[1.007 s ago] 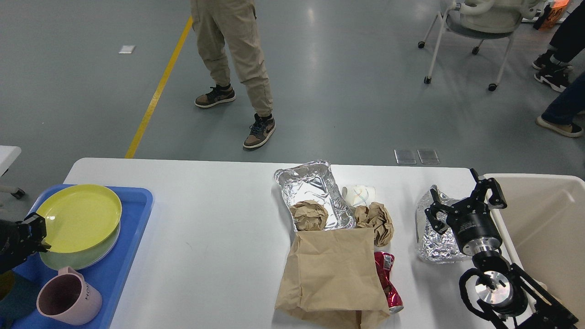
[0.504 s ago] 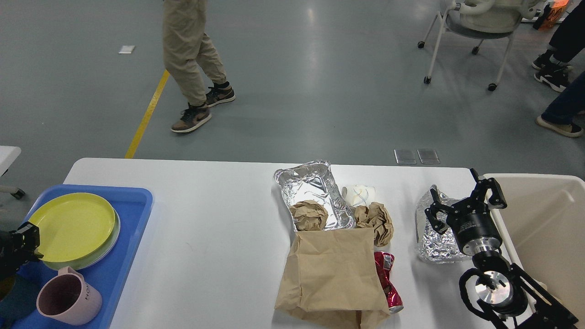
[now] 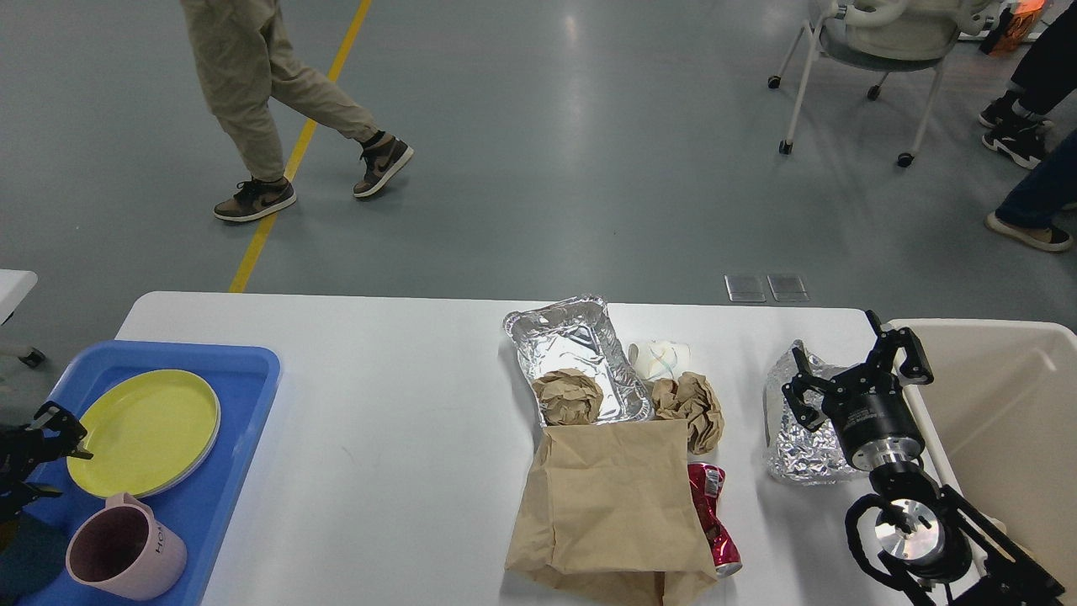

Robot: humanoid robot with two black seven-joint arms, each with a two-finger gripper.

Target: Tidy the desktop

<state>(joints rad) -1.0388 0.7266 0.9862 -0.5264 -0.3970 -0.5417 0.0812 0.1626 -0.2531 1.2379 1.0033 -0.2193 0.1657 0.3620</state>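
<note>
Desktop [image 3: 387, 421]: wide white top running from my left to my right, part sorted. Far left, blue tray [image 3: 244, 396] holding a yellow plate [image 3: 143, 429] and pink mug [image 3: 126, 547], likely the keepers. My left gripper [image 3: 42, 438] sits just beside the plate, fingers spread, holding nothing. Centre: foil tray [image 3: 572, 345], paper balls [image 3: 690, 404], brown bag [image 3: 614, 497], crushed red can [image 3: 711, 513], presumably rubbish. My right gripper [image 3: 854, 370] hovers over crumpled foil [image 3: 795, 454], fingers wide, beside the beige bin [image 3: 1010, 404].
</note>
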